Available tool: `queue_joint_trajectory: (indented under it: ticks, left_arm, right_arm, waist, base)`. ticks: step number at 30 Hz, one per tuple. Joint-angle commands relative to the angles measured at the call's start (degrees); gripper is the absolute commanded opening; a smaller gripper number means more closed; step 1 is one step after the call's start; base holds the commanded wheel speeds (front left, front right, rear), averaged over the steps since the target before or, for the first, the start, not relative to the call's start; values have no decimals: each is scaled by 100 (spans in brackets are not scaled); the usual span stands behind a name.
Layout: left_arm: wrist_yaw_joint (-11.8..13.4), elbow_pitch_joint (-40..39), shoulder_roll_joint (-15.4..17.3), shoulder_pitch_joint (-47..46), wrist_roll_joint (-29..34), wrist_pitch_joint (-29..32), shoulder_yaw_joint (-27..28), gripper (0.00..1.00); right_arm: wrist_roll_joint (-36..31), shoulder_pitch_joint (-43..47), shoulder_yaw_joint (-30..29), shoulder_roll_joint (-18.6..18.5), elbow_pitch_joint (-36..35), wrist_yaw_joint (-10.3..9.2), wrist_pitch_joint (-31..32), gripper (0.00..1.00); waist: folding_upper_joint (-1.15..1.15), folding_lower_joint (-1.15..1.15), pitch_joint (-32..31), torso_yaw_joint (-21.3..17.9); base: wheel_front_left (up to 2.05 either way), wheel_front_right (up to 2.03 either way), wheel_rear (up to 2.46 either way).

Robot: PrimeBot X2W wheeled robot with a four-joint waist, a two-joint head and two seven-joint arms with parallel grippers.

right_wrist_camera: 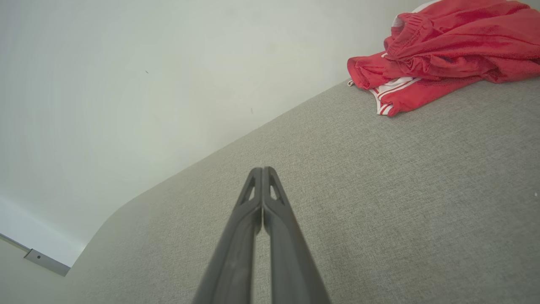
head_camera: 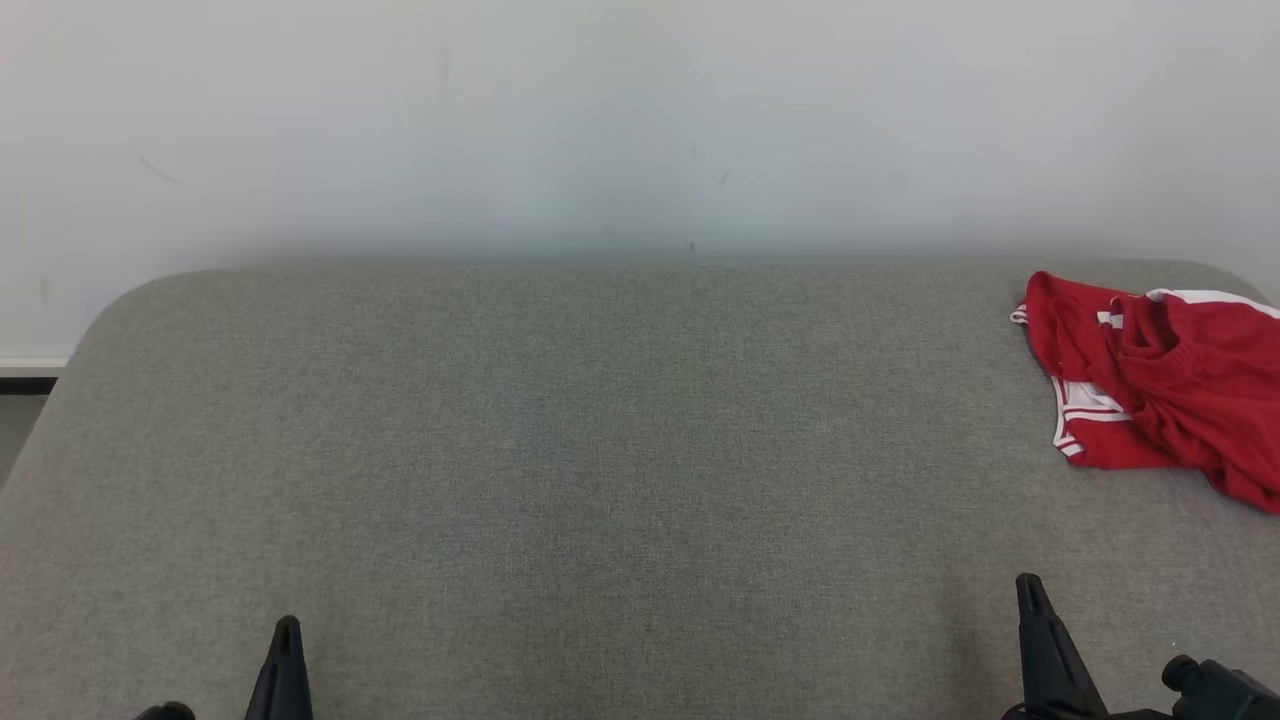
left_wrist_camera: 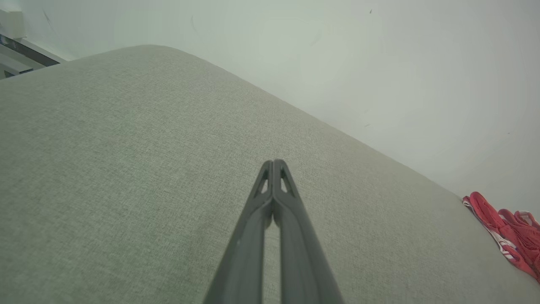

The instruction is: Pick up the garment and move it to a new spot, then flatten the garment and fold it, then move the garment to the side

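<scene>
The garment [head_camera: 1170, 385] is red with white stripes and lies crumpled at the far right of the grey fabric surface [head_camera: 600, 450], running off the head view's right edge. It also appears at the top right of the right wrist view as the garment [right_wrist_camera: 447, 50] and small at the right edge of the left wrist view as the garment [left_wrist_camera: 506, 230]. My left gripper [head_camera: 287, 625] is at the bottom left, shut, holding nothing; its fingertips [left_wrist_camera: 274, 162] press together. My right gripper [head_camera: 1028, 585] is at the bottom right, shut and empty, well short of the garment, tips [right_wrist_camera: 262, 169] together.
A pale wall [head_camera: 600, 120] rises just behind the surface's far edge. The surface has rounded far corners. At the left, beyond the corner, a strip of baseboard and floor [head_camera: 25, 380] shows.
</scene>
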Motion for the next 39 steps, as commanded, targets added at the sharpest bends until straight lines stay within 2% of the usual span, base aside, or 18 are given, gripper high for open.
queue_joint_trajectory:
  ticks: [1, 21, 39]
  left_arm:
    - [-20, -56, 11, -168, -220, 39, 38, 0]
    - [-99, 23, -52, -363, -1828, 456, 173, 0]
    - [-156, 86, -98, -510, -3031, 771, 275, 0]
  right_arm:
    - [222, -149, -27, -55, -53, -3, 29, 0]
    - [1879, -406, -125, -100, 108, -5, 355, 0]
    - [3077, -601, -227, -111, 235, -6, 626, 0]
  waist:
    - [0, 0, 1, -2]
    - [0, 0, 20, -36]
    - [0, 0, 38, -67]
  base:
    - [0, 0, 0]
    - [0, 0, 0]
    - [0, 0, 0]
